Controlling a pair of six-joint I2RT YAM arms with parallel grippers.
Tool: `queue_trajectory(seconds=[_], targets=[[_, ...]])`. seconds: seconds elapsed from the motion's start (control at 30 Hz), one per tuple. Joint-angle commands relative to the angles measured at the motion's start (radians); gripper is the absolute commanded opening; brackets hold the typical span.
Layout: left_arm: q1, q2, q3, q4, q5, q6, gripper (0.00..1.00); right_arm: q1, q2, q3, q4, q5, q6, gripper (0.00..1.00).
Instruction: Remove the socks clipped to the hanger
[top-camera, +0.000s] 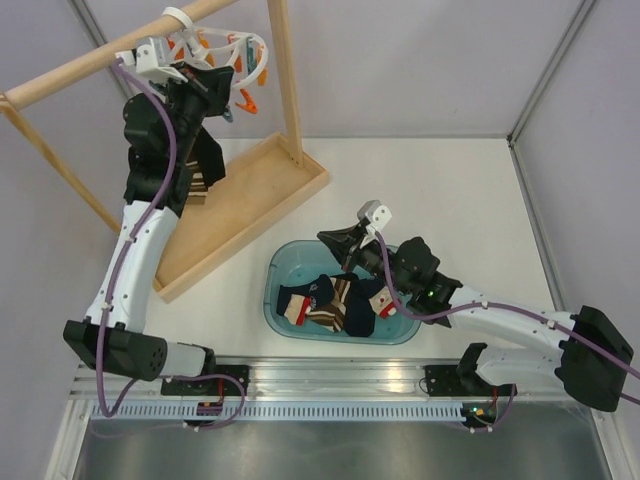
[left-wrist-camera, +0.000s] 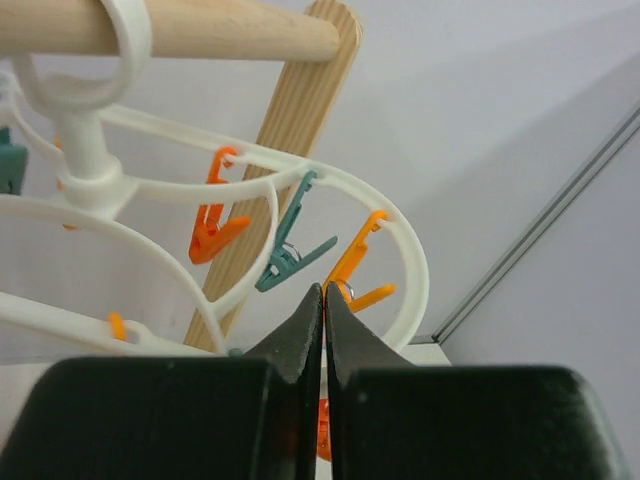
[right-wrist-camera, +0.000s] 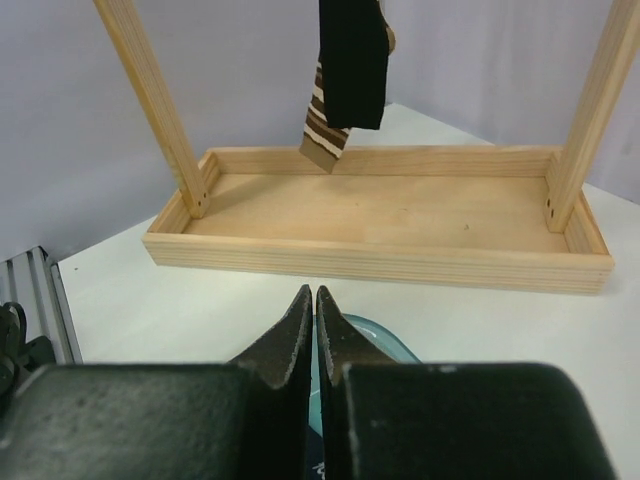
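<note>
Right wrist view showed the hanging socks (right-wrist-camera: 352, 60), black over striped, long axis vertical above the wooden rack tray (right-wrist-camera: 380, 262), clipped under the hanger (left-wrist-camera: 85, 150). Left gripper (left-wrist-camera: 323, 295) was up at the ring, jaws shut and empty, tips just beside an orange clip (left-wrist-camera: 355, 272); those socks hung below it, so left was clearly the nearer arm and likely needed to come down. Right gripper (right-wrist-camera: 313, 300) was pinched shut on nothing over the teal basin (top-camera: 400, 337) holding other socks (top-camera: 330, 305), well apart from the hanger.
</note>
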Motion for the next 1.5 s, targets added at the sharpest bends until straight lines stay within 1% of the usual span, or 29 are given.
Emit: queue_trajectory(seconds=[0.0, 0.13, 0.33, 0.43, 0.53, 0.67, 0.7, 0.73, 0.77, 0.8, 0.83, 0.9, 0.93, 0.97, 1.03, 1.07, 1.1, 1.13, 1.17, 1.27, 1.3, 1.33, 1.37, 1.43, 1.47], targets=[[-0.058, 0.053, 0.05, 0.023, -0.057, 0.075, 0.02, 0.004, -0.05, -0.033, -0.005, 0.034, -0.002, 0.05], [-0.122, 0.127, 0.105, 0.025, -0.088, 0.119, 0.02, 0.006, -0.081, -0.064, -0.019, 0.051, 0.007, 0.05], [-0.196, 0.257, 0.243, 0.022, -0.107, 0.141, 0.02, 0.006, -0.134, -0.089, -0.046, 0.078, 0.01, 0.05], [-0.214, 0.302, 0.315, 0.009, -0.108, 0.151, 0.02, 0.006, -0.159, -0.107, -0.057, 0.089, 0.015, 0.05], [-0.248, 0.314, 0.34, 0.009, -0.111, 0.196, 0.02, 0.006, -0.182, -0.121, -0.06, 0.104, 0.023, 0.05], [-0.308, 0.331, 0.429, -0.004, -0.013, 0.251, 0.02, 0.004, -0.188, -0.13, -0.075, 0.121, 0.021, 0.05], [-0.347, 0.331, 0.444, -0.015, 0.026, 0.266, 0.02, 0.004, -0.185, -0.13, -0.075, 0.132, 0.02, 0.05], [-0.371, 0.328, 0.456, -0.047, 0.038, 0.315, 0.02, 0.004, -0.187, -0.133, -0.079, 0.135, 0.02, 0.05], [-0.397, 0.316, 0.456, -0.061, 0.057, 0.341, 0.02, 0.004, -0.188, -0.133, -0.079, 0.14, 0.02, 0.05], [-0.445, 0.307, 0.452, -0.072, 0.062, 0.363, 0.02, 0.004, -0.191, -0.135, -0.079, 0.143, 0.02, 0.05], [-0.469, 0.296, 0.446, -0.122, 0.061, 0.393, 0.02, 0.006, -0.193, -0.136, -0.077, 0.155, 0.02, 0.05], [-0.513, 0.242, 0.375, -0.138, 0.052, 0.403, 0.02, 0.006, -0.196, -0.139, -0.08, 0.169, 0.018, 0.05], [-0.523, 0.219, 0.302, -0.138, 0.044, 0.409, 0.02, 0.004, -0.196, -0.136, -0.083, 0.178, 0.017, 0.05], [-0.53, 0.193, 0.261, -0.142, 0.006, 0.412, 0.02, 0.006, -0.196, -0.136, -0.083, 0.179, 0.017, 0.05], [-0.549, 0.1, 0.176, -0.153, -0.048, 0.423, 0.2, 0.004, -0.188, -0.133, -0.074, 0.178, 0.012, 0.06], [-0.55, 0.06, 0.088, -0.161, -0.079, 0.423, 0.28, 0.004, -0.18, -0.124, -0.069, 0.176, 0.009, 0.06], [-0.55, 0.023, 0.038, -0.165, -0.162, 0.424, 0.4, 0.004, -0.159, -0.116, -0.065, 0.173, 0.009, 0.06], [-0.55, -0.056, -0.052, -0.172, -0.207, 0.438, 0.67, 0.006, -0.144, -0.094, -0.059, 0.169, 0.007, 0.07], [-0.55, -0.093, -0.095, -0.175, -0.258, 0.446, 0.81, 0.006, -0.107, -0.08, -0.054, 0.157, 0.006, 0.08], [-0.543, -0.224, -0.229, -0.175, -0.258, 0.446, 0.81, 0.004, -0.023, -0.017, -0.025, 0.126, 0.006, 0.11], [-0.533, -0.255, -0.279, -0.237, -0.545, 0.514, 1.0, 0.003, 0.0, 0.014, -0.002, 0.12, 0.009, 0.12], [-0.521, -0.304, -0.301, -0.251, -0.574, 0.518, 1.0, 0.004, 0.02, 0.031, 0.009, 0.114, 0.01, 0.12], [-0.474, -0.331, -0.323, -0.279, -0.588, 0.513, 1.0, 0.004, 0.062, 0.046, 0.016, 0.103, 0.013, 0.13], [-0.403, -0.374, -0.373, -0.308, -0.576, 0.455, 1.0, 0.007, 0.1, 0.094, 0.036, 0.086, 0.029, 0.14], [-0.316, -0.419, -0.389, -0.317, -0.544, 0.432, 1.0, 0.006, 0.131, 0.106, 0.044, 0.075, 0.035, 0.15]])
